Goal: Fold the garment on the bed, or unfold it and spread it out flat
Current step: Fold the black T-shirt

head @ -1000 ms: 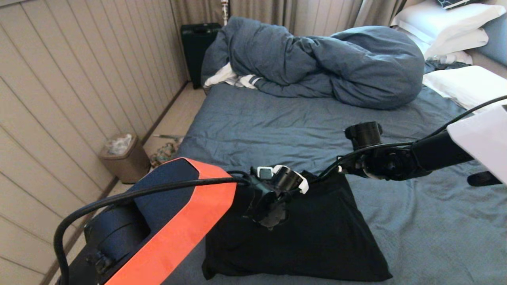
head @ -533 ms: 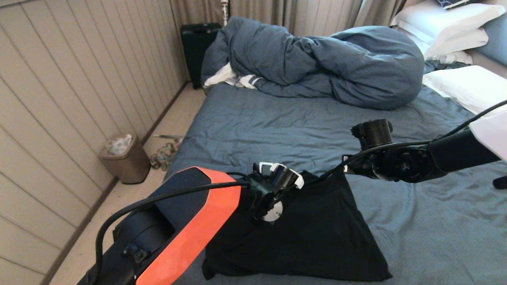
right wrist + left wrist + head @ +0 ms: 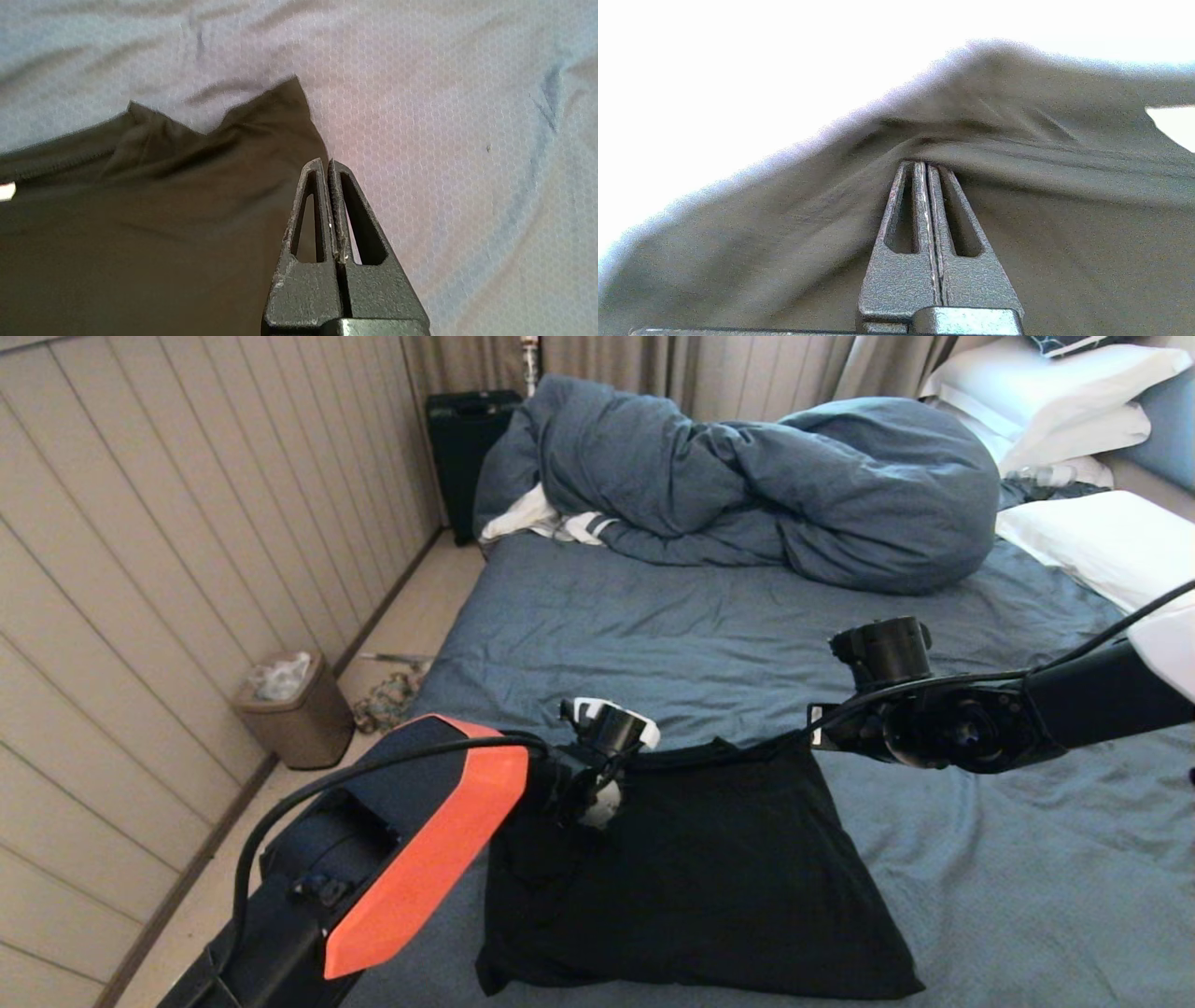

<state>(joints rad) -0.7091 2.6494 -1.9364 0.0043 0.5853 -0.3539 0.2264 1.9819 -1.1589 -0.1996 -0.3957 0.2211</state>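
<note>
The garment (image 3: 709,877), a black T-shirt, lies doubled on the bed (image 3: 653,625) near its front edge. Its far edge is lifted and stretched between my two grippers. My left gripper (image 3: 627,763) is shut on the left end of that edge; in the left wrist view its tips (image 3: 924,164) are buried in a fold of the dark cloth (image 3: 1041,224). My right gripper (image 3: 810,735) is shut on the right corner; in the right wrist view its tips (image 3: 325,162) pinch the cloth's edge (image 3: 163,210) above the sheet (image 3: 444,116). A small white label (image 3: 7,191) shows. The print is hidden.
A bunched blue-grey duvet (image 3: 766,485) fills the far part of the bed, with white pillows (image 3: 1092,537) at the right. On the floor along the panelled wall to the left stand a brown bin (image 3: 294,709) and a black case (image 3: 467,448).
My left gripper has moved left and a little farther away with the cloth, drawing the garment's lifted edge wider and tauter. The right gripper has shifted slightly right.
</note>
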